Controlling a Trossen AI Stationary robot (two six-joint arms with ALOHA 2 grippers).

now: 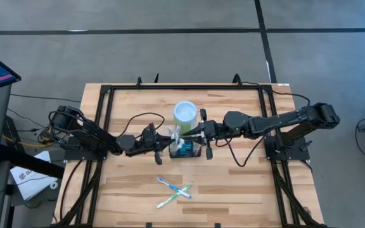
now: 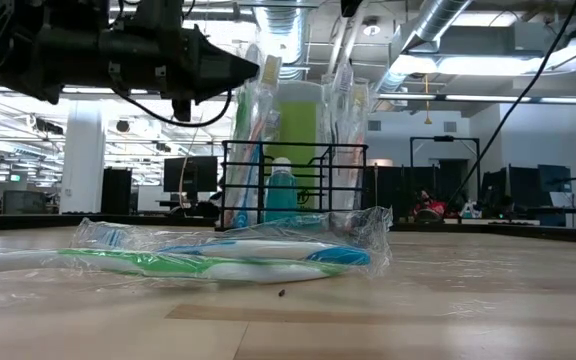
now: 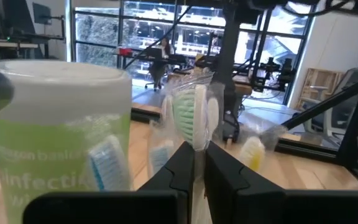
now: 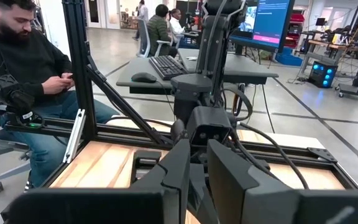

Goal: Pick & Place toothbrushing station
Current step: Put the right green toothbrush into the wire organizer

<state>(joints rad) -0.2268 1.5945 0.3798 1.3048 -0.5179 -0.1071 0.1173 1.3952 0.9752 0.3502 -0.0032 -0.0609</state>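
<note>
The caddy (image 1: 187, 151) stands mid-counter (image 1: 246, 196), just in front of the green cup (image 1: 185, 114), with both hands at it from either side: the left hand (image 1: 170, 140) is pinched shut on a wrapped toothbrush (image 3: 191, 115) held upright with its handle already down in the caddy's left end. The right hand (image 1: 203, 136) hangs at the caddy's right end, fingers nearly together; whether it grips anything I cannot tell. Two more wrapped brushes (image 1: 175, 190) lie crossed nearer the counter's front edge, and the cup's label reads partly "infecti".
</note>
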